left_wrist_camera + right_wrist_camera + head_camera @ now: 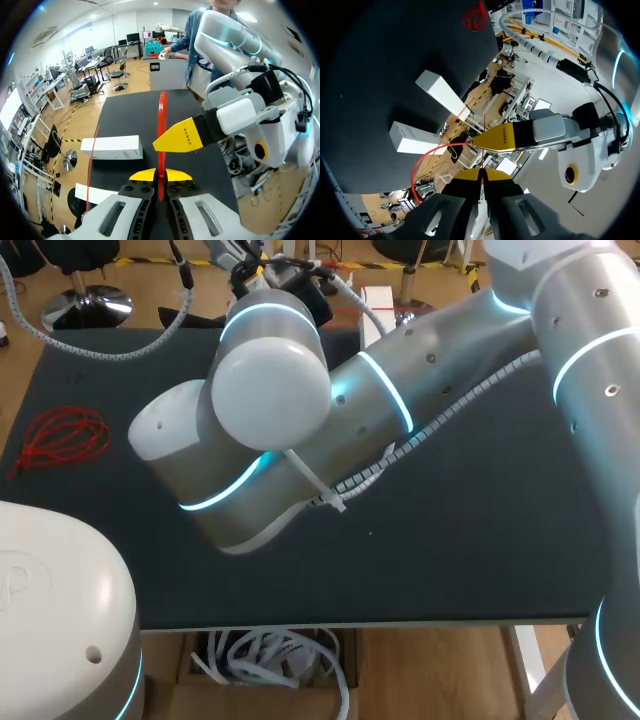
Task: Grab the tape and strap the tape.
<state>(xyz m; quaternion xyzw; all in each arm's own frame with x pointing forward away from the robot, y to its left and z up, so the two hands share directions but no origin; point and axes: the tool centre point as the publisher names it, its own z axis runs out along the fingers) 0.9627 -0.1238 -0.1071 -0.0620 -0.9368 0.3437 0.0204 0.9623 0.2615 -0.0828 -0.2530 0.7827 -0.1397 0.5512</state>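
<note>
Over the black table [480, 540], my left gripper [161, 175] and right gripper [481, 173] are both clamping the red tape [161, 130] close together, so I am risking a clash, or tape slipping, if either tugs.

Robotics lab: left arm [50, 610] & right arm [400, 390], cabled, over black bench [480, 560]

Matt dark table [480, 560], smooth satin-silver right arm [440, 380] — and thin, glossy red tape [161, 117].
</note>
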